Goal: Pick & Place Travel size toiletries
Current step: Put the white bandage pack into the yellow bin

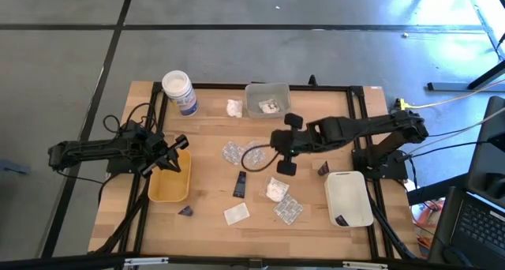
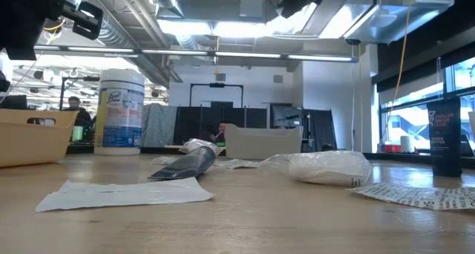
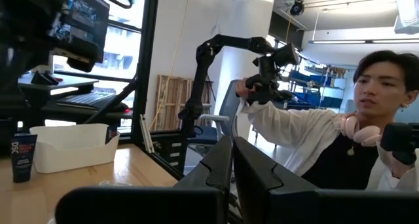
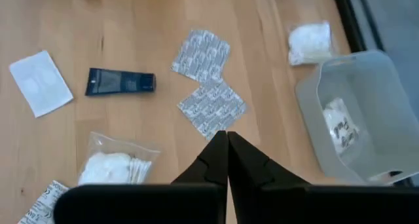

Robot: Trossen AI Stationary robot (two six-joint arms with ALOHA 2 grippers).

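- Your right hand (image 4: pixel 227 136) hangs over the middle of the counter (image 1: pixel 209 223), its fingers pressed together on nothing, the tips well above two patterned foil sachets (image 4: pixel 203 54) that lie touching corner to corner.
- Your left hand (image 1: pixel 178 144) is closed too and empty; it sits over the far rim of the yellow tray (image 1: pixel 168 193) at the counter's left side.
- The travel toiletries are spread across the wood: a dark tube (image 1: pixel 240 183) lying flat near the centre, a clear bag of white cotton items (image 1: pixel 276 189) to its right, a printed sachet (image 1: pixel 288 210) just beside that bag, and a flat white square sachet (image 1: pixel 236 215) nearer the front edge.
- A small dark wedge (image 1: pixel 185 211) lies at the yellow tray's front corner.
- A white lumpy packet (image 1: pixel 233 107) rests beside the clear bin (image 1: pixel 254 93) at the back, which holds another white packet (image 4: pixel 339 124).
- The white tray (image 1: pixel 348 200) on the right holds one small dark item at its front corner.
- A big white jar (image 1: pixel 179 91) stands at the back left.
- In the left wrist view, a person (image 3: pixel 340 139) sits beyond the counter.
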